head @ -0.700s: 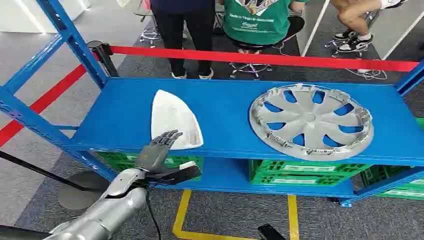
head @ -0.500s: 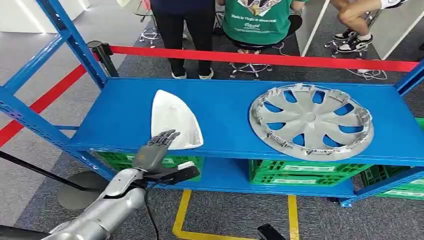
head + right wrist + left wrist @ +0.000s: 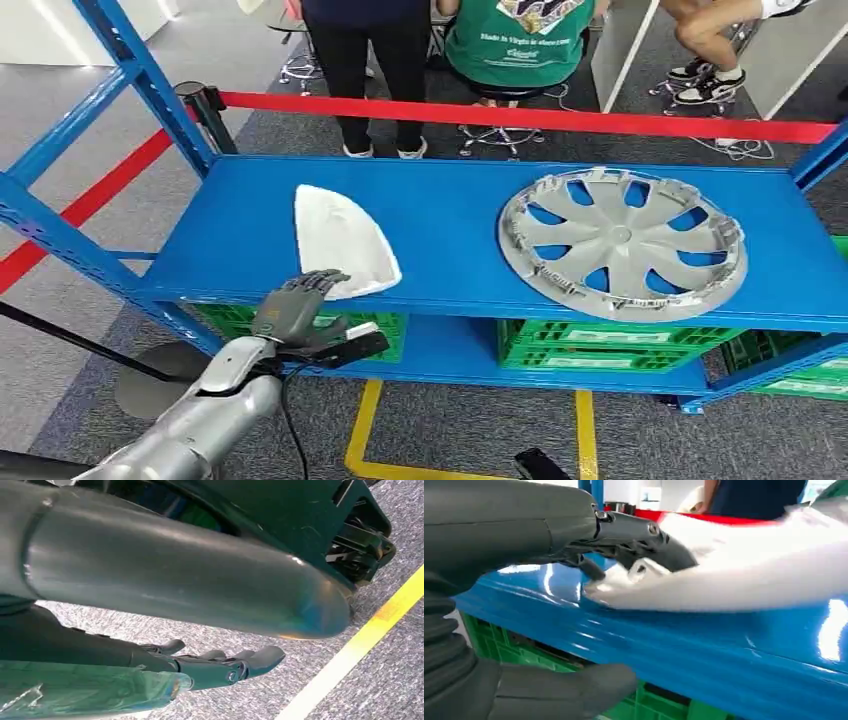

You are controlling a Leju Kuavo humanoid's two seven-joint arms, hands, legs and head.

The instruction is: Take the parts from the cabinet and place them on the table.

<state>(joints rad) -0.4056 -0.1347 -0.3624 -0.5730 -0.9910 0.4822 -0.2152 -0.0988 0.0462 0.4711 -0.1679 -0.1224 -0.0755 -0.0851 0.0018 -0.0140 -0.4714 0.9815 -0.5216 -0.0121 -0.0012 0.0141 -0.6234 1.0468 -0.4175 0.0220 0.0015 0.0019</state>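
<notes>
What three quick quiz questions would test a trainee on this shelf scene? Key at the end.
1. True or false: the left hand has its fingers resting on the near edge of the white triangular part.
2. Which part lies on the right side of the blue shelf? A) silver hubcap B) green crate C) red belt
3. Fill in: the left hand's thumb sits ____ the shelf's front edge.

Key: 1 true; 2 A; 3 below.
</notes>
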